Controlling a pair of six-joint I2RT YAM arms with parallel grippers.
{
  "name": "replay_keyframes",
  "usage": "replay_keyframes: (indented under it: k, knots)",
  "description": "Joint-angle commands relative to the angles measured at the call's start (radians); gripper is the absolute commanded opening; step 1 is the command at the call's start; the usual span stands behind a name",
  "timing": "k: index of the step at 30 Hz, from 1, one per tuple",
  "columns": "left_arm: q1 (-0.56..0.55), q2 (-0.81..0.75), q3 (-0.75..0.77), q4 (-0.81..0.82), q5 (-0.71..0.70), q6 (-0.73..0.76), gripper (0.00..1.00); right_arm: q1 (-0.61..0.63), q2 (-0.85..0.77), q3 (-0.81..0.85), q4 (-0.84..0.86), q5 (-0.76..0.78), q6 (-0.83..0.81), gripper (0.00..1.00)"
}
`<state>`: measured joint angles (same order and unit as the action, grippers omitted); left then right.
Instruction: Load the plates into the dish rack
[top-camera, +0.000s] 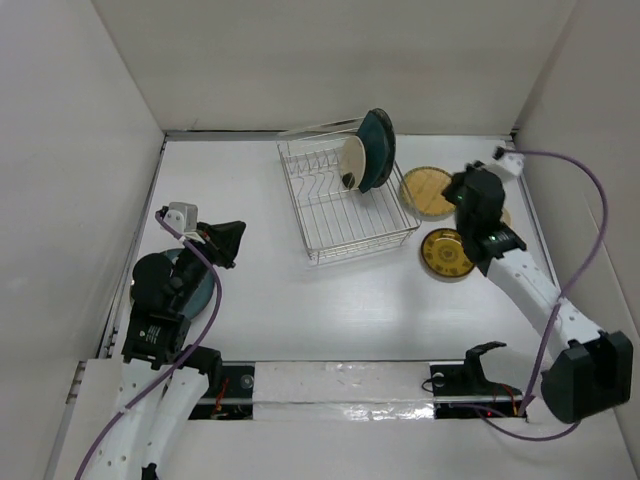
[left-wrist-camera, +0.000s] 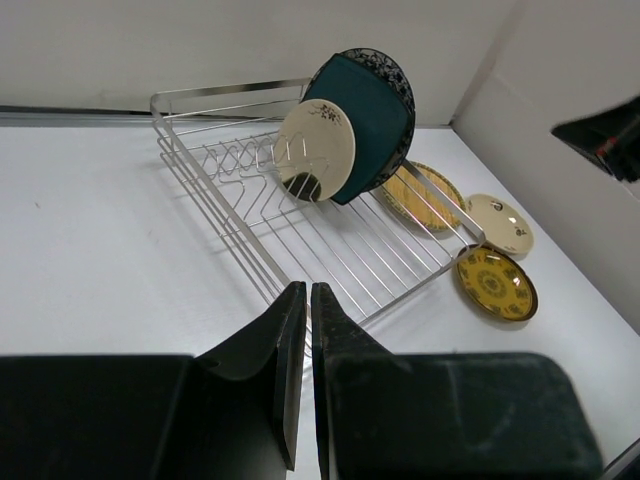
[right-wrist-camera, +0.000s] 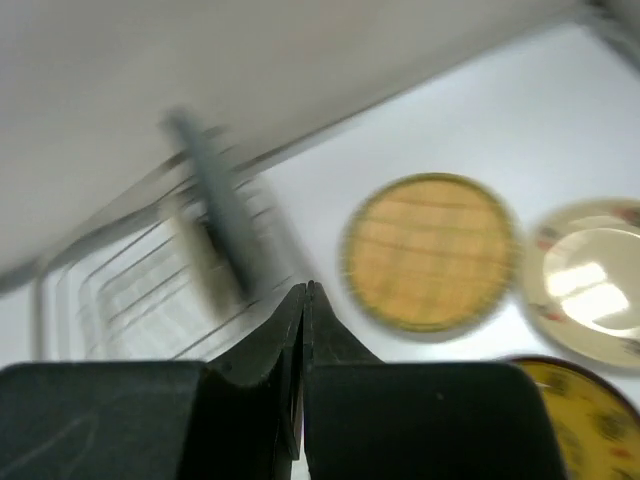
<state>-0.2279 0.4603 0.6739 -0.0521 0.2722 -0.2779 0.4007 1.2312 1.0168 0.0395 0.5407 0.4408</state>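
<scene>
The silver wire dish rack (top-camera: 340, 215) stands at the back middle of the table. In it, on edge, are a small cream plate (top-camera: 352, 160), a square dark teal plate (top-camera: 376, 148) and a dark floral-rimmed plate (left-wrist-camera: 388, 68) behind them. A woven gold plate (top-camera: 426, 190) and a dark yellow plate (top-camera: 446, 254) lie flat to the right of the rack. A cream plate (left-wrist-camera: 500, 222) lies beyond them. A round teal plate (top-camera: 196, 292) lies under my left arm. My left gripper (top-camera: 234, 238) is shut and empty, left of the rack. My right gripper (top-camera: 458, 188) is shut and empty over the woven plate's right edge.
White walls close in the table on the left, back and right. The rack (left-wrist-camera: 300, 215) fills the middle of the left wrist view. The right wrist view is blurred; it shows the woven plate (right-wrist-camera: 430, 250) and the rack (right-wrist-camera: 130, 290).
</scene>
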Motion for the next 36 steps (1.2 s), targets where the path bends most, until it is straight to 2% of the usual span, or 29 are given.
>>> replay_keyframes:
  k: [1,2,4,5,6,7,9,11,14,17,21,29,32,36]
  knots:
    - [-0.004,-0.017,0.003,0.043,0.021,-0.009,0.04,-0.218,-0.103,-0.245,0.105,-0.094,0.261,0.0]
    - [-0.004,-0.017,0.003,0.043,0.024,-0.009,0.04,-0.276,-0.13,-0.339,0.109,-0.123,0.282,0.0]
    - [-0.004,-0.02,0.003,0.044,0.028,-0.009,0.04,-0.429,-0.188,-0.415,0.134,-0.168,0.315,0.09]
    - [-0.004,-0.022,0.003,0.044,0.03,-0.01,0.04,-0.521,-0.197,-0.469,0.146,-0.206,0.346,0.23]
    - [-0.004,-0.022,0.003,0.044,0.028,-0.01,0.04,-0.522,-0.205,-0.489,0.146,-0.206,0.357,0.31]
    - [-0.004,-0.025,0.003,0.044,0.032,-0.01,0.04,-0.607,-0.206,-0.506,0.17,-0.256,0.366,0.41]
    - [-0.004,-0.029,0.001,0.044,0.036,-0.012,0.04,-0.68,-0.181,-0.521,0.181,-0.31,0.372,0.55]
    - [-0.004,-0.037,-0.002,0.046,0.042,-0.014,0.04,-0.785,-0.107,-0.518,0.197,-0.411,0.394,0.61]
    - [-0.004,-0.041,0.0,0.046,0.045,-0.015,0.04,-0.868,-0.009,-0.505,0.261,-0.571,0.42,0.64]
    - [-0.004,-0.045,0.001,0.044,0.047,-0.012,0.04,-0.89,0.126,-0.48,0.325,-0.678,0.449,0.65]
    - [-0.004,-0.043,0.003,0.043,0.045,-0.012,0.04,-0.89,0.255,-0.465,0.396,-0.706,0.501,0.63]
    - [-0.004,-0.032,0.004,0.04,0.045,-0.009,0.04,-0.862,0.408,-0.4,0.437,-0.732,0.544,0.49]
    - [-0.004,-0.026,0.006,0.038,0.042,-0.009,0.04,-0.862,0.424,-0.385,0.447,-0.722,0.565,0.39]
    - [-0.004,-0.023,0.006,0.037,0.039,-0.007,0.04,-0.85,0.412,-0.382,0.424,-0.682,0.601,0.13]
